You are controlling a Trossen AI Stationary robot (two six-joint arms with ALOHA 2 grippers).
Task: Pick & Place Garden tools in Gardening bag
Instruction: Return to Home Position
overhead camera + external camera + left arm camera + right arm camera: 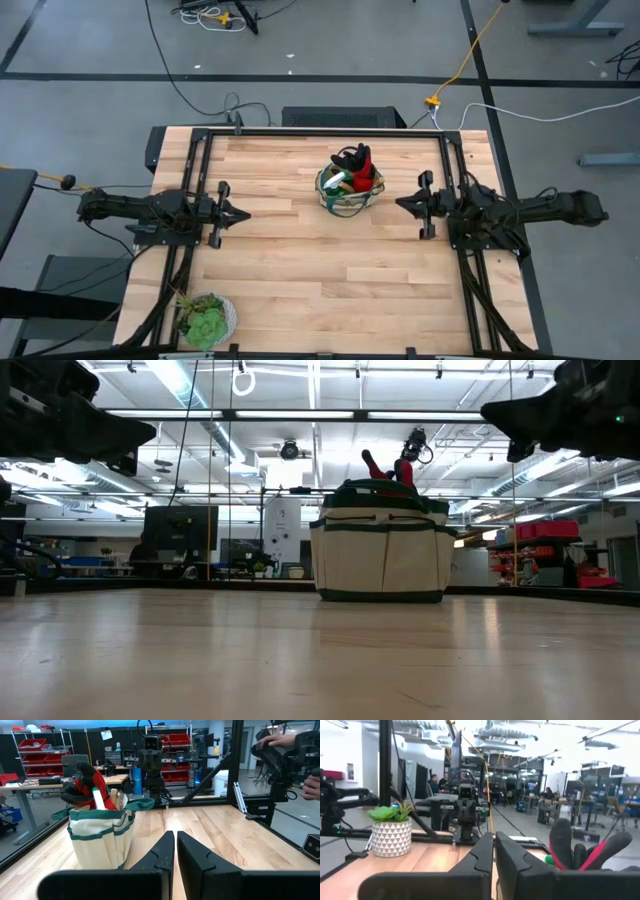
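The tan gardening bag [349, 187] with green trim stands upright on its base on the table's far middle; it also shows in the low view [380, 550] and the left wrist view [100, 835]. Red-and-black gloves [356, 160], a white handle [99, 799] and wooden handles stick out of its top. My left gripper [243, 212] is shut and empty at the table's left side, pointing toward the bag. My right gripper [400, 204] is shut and empty at the table's right side, close to the bag; the gloves [585, 850] show past its fingers.
A leafy green plant in a pale pot [206, 318] stands at the table's near left corner and shows in the right wrist view [391, 832]. A dark frame [325, 134] runs round the table. A person's hands [280, 740] show beyond the table.
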